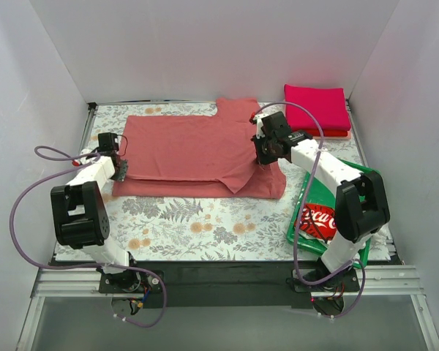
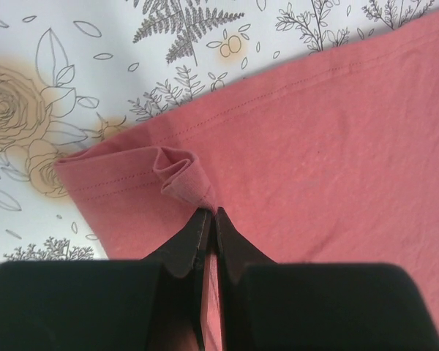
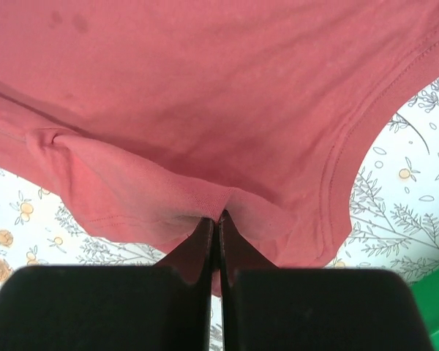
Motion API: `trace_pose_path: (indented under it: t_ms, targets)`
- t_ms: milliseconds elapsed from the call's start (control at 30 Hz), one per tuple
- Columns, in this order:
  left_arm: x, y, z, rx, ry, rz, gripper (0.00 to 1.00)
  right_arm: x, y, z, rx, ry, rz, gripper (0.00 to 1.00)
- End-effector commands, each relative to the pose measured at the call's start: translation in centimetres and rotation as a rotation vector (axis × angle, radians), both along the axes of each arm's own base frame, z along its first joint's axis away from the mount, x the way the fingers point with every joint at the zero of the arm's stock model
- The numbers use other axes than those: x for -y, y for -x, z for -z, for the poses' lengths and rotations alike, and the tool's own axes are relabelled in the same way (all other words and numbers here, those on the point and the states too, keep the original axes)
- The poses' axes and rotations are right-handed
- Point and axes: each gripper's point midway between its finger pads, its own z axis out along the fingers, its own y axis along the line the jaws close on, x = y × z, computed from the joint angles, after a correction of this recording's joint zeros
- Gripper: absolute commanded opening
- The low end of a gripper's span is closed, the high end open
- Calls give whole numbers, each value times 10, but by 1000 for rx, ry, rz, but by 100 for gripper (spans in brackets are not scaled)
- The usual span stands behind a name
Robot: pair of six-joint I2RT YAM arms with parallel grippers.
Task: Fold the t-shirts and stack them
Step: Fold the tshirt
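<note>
A dusty salmon-red t-shirt (image 1: 194, 150) lies spread across the floral table, its near part folded over. My left gripper (image 1: 121, 170) is shut on a pinch of its left edge; in the left wrist view the cloth (image 2: 329, 146) bunches at the fingertips (image 2: 212, 213). My right gripper (image 1: 265, 157) is shut on the shirt's right side near the collar, with the fabric (image 3: 205, 95) lifted and puckered at its tips (image 3: 216, 216). A folded magenta t-shirt (image 1: 317, 106) lies on a red one at the back right. A red Coca-Cola t-shirt (image 1: 318, 218) sits in the green tray (image 1: 295, 232).
White walls close in the table on three sides. The green tray stands at the right front under the right arm. Floral table covering (image 1: 197, 227) shows in front of the shirt. The black front rail (image 1: 219, 274) carries both arm bases.
</note>
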Motion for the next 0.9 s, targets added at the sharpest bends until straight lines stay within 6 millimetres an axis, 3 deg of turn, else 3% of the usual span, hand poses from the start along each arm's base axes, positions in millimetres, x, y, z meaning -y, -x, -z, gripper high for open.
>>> trace_pose_path:
  t_ms: [0,267,433,600,633,667,700,733,767,867]
  targets:
    - [-13,-15,-10,24,-50,-22,0,-3,-20,-15,25,-28,-19,1]
    - [-22,-28,2,-33,-69,-55,0,3,-44,2,-18,-27,8,1]
    - [-16,-36,15,-64,-37,-23,0,5,-56,14,-45,-35,10,1]
    - [-17,-48,2,-48,-39,-12,24,8,-80,23,-53,-25,9,14]
    - [-17,-51,-3,-41,-45,-9,32,10,-81,24,-66,-13,12,18]
    - [-19,-51,-8,-47,-49,-11,40,8,-91,20,-56,-16,16,32]
    - [-22,-59,-23,-21,-62,-15,56,12,-95,20,-56,-4,29,45]
    - [-22,-61,-30,-18,-67,-8,93,12,-97,17,-55,1,32,58]
    - [-22,-61,-35,-24,-73,3,96,14,-98,12,-40,18,14,96]
    - [-21,-66,-68,34,-73,6,96,13,-93,-16,3,-21,18,98]
